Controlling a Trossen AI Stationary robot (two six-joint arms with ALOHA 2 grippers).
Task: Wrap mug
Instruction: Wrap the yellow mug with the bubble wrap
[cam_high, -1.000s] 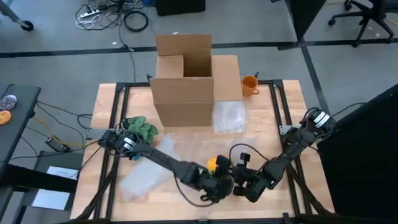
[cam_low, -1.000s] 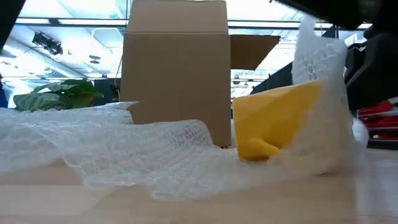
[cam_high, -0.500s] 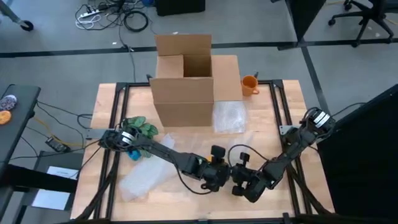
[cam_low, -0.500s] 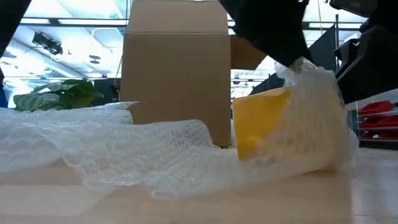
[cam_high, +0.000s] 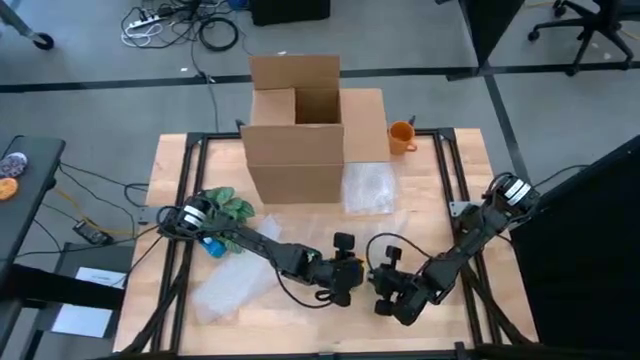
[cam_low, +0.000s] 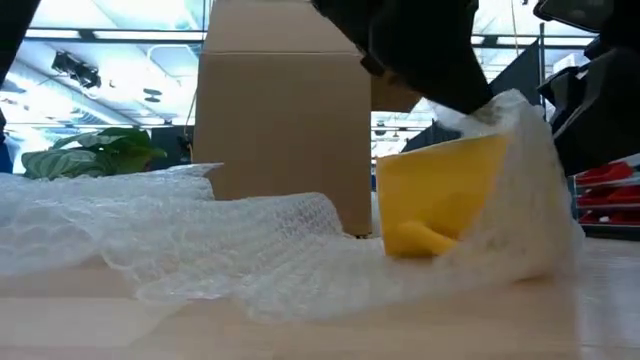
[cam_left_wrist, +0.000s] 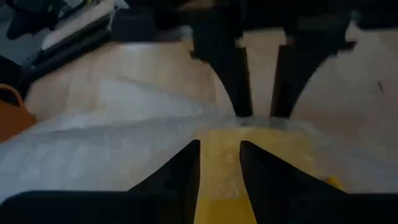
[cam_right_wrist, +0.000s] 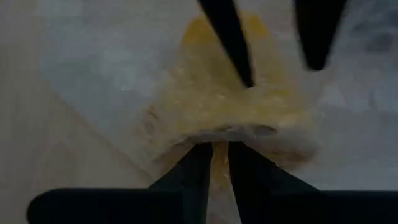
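**A:** Wood first — the table (cam_high: 440, 190) is pale plank, and the biggest thing on it is the cardboard box (cam_high: 296, 130), flaps up, at the far middle. What else?

**B:** Bubble wrap (cam_low: 200, 245), a long clear sheet running from the near left toward the middle, its end pulled up over the yellow mug (cam_low: 440, 195). The mug lies near the front edge, between the two grippers, handle low against the sheet.

**A:** And the arms?

**B:** The left gripper (cam_high: 343, 277) is over the mug — its fingers are open above it. The right gripper (cam_high: 385, 287) sits just beside, pressed onto the wrap against the mug.

**A:** Smaller bits?

**B:** A green plant (cam_high: 226, 206) at the left, an orange cup (cam_high: 401, 136) beside the box.
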